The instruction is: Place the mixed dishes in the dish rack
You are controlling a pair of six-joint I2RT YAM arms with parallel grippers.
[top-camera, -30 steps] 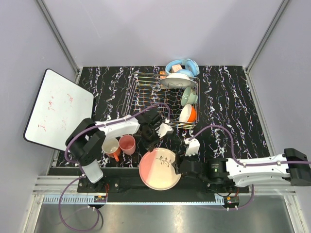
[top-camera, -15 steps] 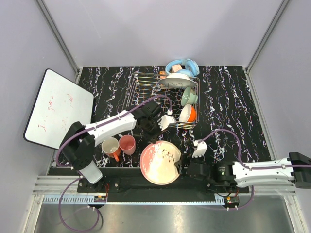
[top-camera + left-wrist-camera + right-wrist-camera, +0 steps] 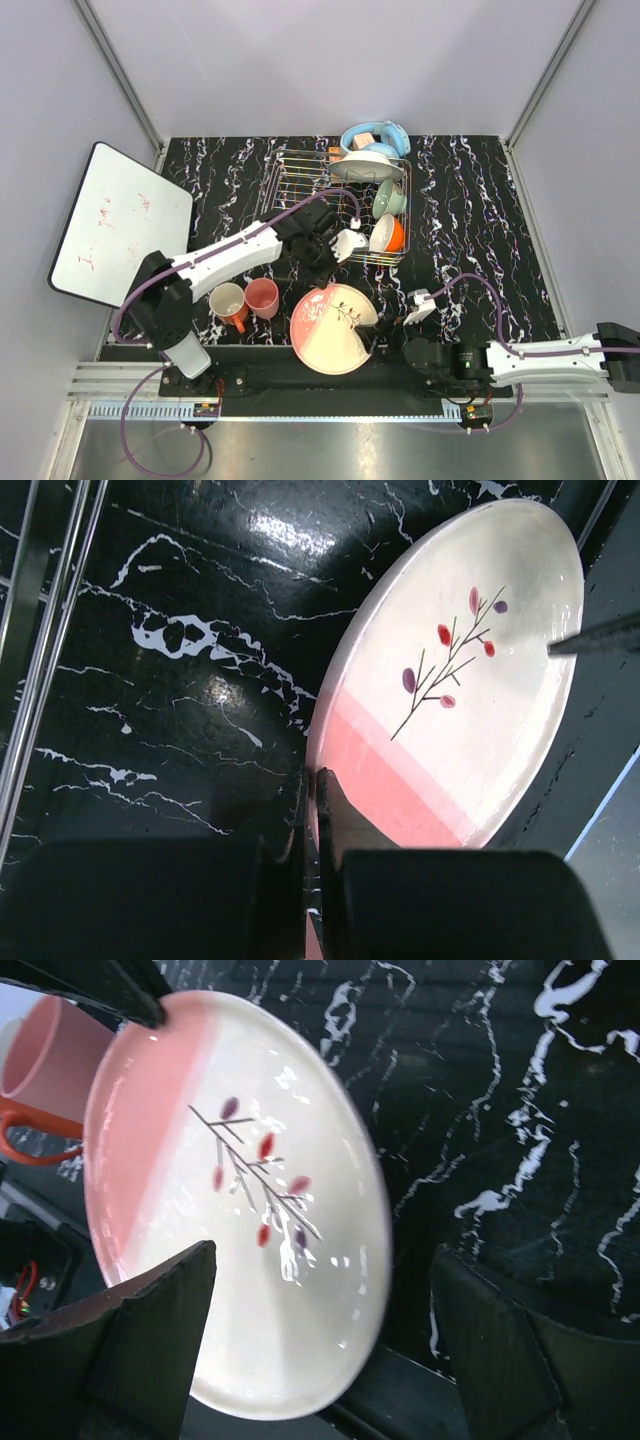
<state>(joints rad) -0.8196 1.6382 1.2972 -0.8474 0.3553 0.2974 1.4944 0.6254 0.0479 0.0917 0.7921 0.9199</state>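
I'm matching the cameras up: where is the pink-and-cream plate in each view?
Top external: pink-and-cream plate, lower centre.
Left wrist: the plate fills the right half.
Right wrist: the plate fills the left and centre.
Shared landmark: its leaf sprig, visible in all three.

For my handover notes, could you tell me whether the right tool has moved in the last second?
Yes. Against the dish rack, the right tool has moved slightly closer, still beside the pink-and-cream plate.
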